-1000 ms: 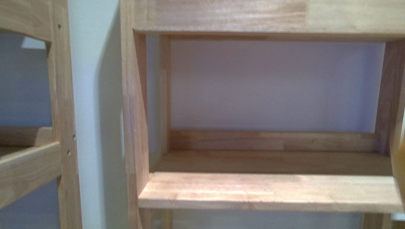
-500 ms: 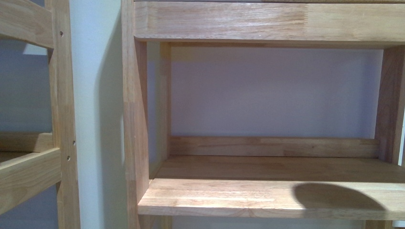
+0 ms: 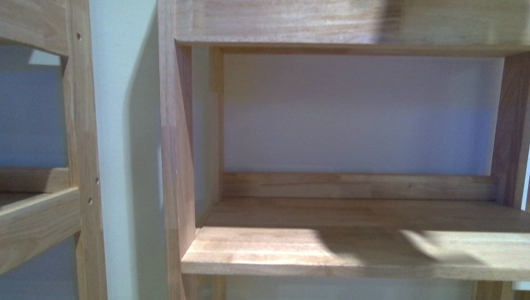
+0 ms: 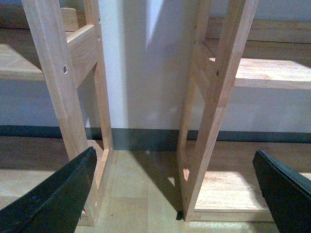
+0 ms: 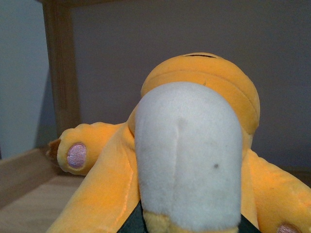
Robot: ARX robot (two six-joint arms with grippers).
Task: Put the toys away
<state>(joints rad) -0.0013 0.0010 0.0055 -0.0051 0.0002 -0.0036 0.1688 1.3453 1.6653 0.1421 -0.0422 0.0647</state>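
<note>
The plush toy [image 5: 189,145] fills the right wrist view: orange-yellow with a white belly and pink round patches on its paws [image 5: 76,155]. My right gripper [image 5: 189,224] is shut on its lower body, and only dark slivers of the fingers [image 5: 132,221] show beneath it. The toy hangs just above a wooden shelf board [image 5: 34,204]. In the left wrist view my left gripper [image 4: 177,194] is open, its black fingers [image 4: 53,199] wide apart with nothing between them, well above the floor. Neither gripper nor the toy shows in the front view.
A wooden shelf unit [image 3: 350,250] faces me with an open compartment, a back rail [image 3: 356,186] and a top board [image 3: 350,22]. A second unit [image 3: 81,156] stands to the left, a strip of wall between them. Shelf legs [image 4: 209,145] stand on the wooden floor.
In the front view the round shadow on the shelf board's right part has spread into a broader, streaked patch, and a shadow now falls on the top board. The view shifted slightly.
</note>
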